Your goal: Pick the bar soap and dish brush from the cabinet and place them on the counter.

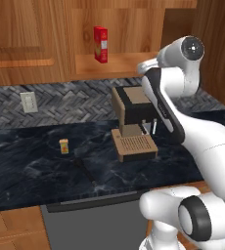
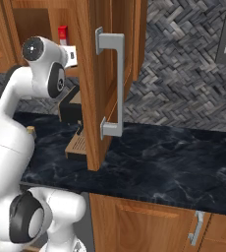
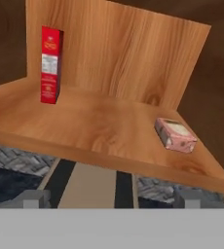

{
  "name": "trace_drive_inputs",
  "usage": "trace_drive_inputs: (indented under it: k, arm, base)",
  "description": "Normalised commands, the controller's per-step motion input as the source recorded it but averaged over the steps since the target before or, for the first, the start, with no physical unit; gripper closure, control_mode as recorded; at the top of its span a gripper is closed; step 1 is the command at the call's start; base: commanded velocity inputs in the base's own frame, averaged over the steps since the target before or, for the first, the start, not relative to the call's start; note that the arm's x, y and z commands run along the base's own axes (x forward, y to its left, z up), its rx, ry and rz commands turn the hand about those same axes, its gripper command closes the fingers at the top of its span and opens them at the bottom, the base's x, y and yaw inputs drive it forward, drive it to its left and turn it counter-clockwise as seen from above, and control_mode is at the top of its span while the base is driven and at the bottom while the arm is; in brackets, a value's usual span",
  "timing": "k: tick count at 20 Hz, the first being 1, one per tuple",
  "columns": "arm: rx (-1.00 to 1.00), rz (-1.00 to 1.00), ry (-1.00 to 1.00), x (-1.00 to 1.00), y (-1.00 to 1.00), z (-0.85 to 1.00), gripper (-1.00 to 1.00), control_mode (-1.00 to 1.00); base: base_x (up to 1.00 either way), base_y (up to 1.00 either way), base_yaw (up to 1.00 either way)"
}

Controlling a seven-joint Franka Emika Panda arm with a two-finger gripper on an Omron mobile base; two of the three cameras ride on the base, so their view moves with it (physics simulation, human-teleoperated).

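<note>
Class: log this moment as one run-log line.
gripper: open, empty | soap: on cabinet shelf | brush: on counter | phase: approaching soap

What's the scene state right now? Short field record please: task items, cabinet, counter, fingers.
bar soap: lying flat on the cabinet shelf, right side in the hand view, near the front edge
dish brush: lying on the counter, left of the coffee machine
cabinet: door swung open, shelf exposed
red box: upright at the shelf's back left
counter: also carries a coffee machine and a small orange-yellow block
fingers: open, empty, in front of and below the shelf edge
left to do: soap not yet picked
</note>
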Motion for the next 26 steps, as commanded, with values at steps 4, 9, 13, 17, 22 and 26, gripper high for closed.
trace_drive_inputs:
  k: [4,9,13,17,22,26]
  arm:
    - [0.02,0.0,0.1,0.25,-0.16,0.0,-1.0,-1.0]
    - [0.0,0.0,0.06,0.29,-0.03,0.0,-1.0,-1.0]
    - [0.0,0.0,0.0,0.26,-0.03,0.0,-1.0,-1.0]
    - [0.0,0.0,0.0,0.19,-0.07,-0.02,-1.0,-1.0]
    - [0.0,0.0,-0.02,0.15,-0.08,-0.08,-1.0,-1.0]
    - [0.0,0.0,-0.06,0.04,-0.09,-0.16,-1.0,-1.0]
  base:
    - [0.0,0.0,0.0]
    - [0.0,0.0,0.0]
    - [0.0,0.0,0.0]
    - [0.0,0.0,0.0]
    - [0.0,0.0,0.0]
    - [0.0,0.0,0.0]
